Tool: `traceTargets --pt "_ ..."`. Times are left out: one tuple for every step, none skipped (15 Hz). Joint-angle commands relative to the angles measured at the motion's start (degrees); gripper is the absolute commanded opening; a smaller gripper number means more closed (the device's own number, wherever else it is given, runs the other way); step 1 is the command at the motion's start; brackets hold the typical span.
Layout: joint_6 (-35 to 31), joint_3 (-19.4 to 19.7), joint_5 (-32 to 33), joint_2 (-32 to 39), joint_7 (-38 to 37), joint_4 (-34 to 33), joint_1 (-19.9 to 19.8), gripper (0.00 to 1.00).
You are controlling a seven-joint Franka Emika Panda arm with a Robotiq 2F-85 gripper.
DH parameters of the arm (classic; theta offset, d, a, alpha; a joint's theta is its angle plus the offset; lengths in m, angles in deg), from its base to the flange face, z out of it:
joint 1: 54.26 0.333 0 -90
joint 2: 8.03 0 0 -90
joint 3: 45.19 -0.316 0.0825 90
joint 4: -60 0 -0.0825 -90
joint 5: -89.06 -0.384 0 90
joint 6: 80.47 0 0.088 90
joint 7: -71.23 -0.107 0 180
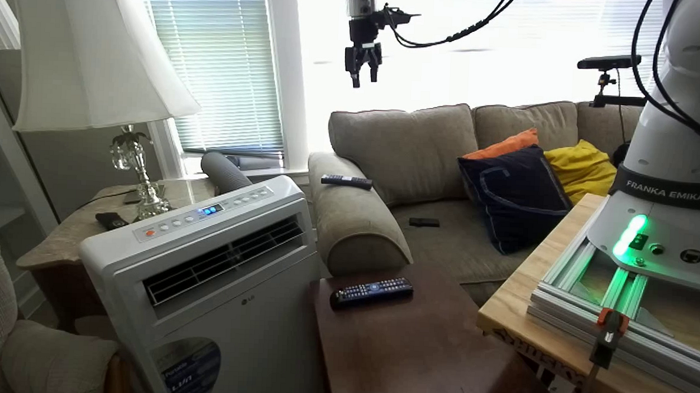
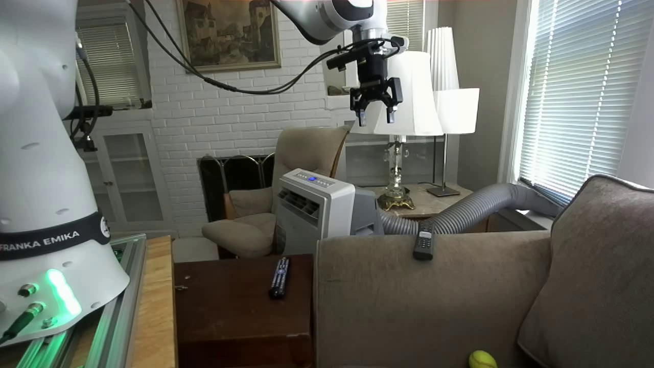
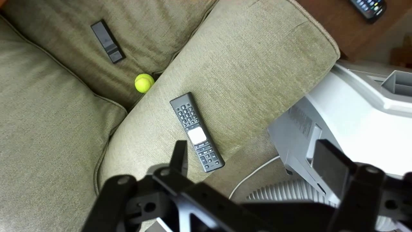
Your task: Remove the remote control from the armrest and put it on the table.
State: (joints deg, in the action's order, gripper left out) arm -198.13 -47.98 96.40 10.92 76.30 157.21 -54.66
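Jaws spread, well above the armrest (image 3: 257,64) with one remote control (image 3: 184,119) on it; second remote (image 1: 372,292) on the tabletop (image 1: 402,352), near one air conditioner (image 1: 268,317); one ball (image 3: 144,82), one dark bar (image 3: 106,39) on the seat (image 1: 451,251).

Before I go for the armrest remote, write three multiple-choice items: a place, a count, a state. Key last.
1. The remote control to move lies on the: A) air conditioner B) armrest C) floor
2. Remotes on the brown table: A) none B) three C) one
3. The gripper is: A) open B) shut C) gripping a remote

1 B: the wrist view shows it lying across the upholstery.
2 C: both exterior views show a single keypad remote there.
3 A: its fingers stand apart, nothing between.
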Motion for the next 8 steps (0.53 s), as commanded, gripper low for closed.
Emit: traceTargets --pt "-3.5 0.7 0.5 3.0 -0.2 -1.1 1.0 1.00" --pt "-4.6 0.9 1.3 6.0 -0.6 -3.2 1.3 1.00" --pt "-4.7 0.4 -0.2 9.1 1.6 -5.7 0.8 1.00" --pt "-5.9 0.4 -0.2 12.5 2.4 -8.2 0.8 1.00" --pt "-6.4 0.4 -0.4 15.0 3.3 -9.9 0.6 1.00" --pt "-6.3 0.2 -0.7 18.7 4.9 -13.4 0.2 1.00" --pt "-5.8 0.3 -0.4 22.0 6.1 -16.7 0.1 1.00" --pt "-4.9 0.3 -0.1 24.4 7.9 -19.1 -0.2 1.00"
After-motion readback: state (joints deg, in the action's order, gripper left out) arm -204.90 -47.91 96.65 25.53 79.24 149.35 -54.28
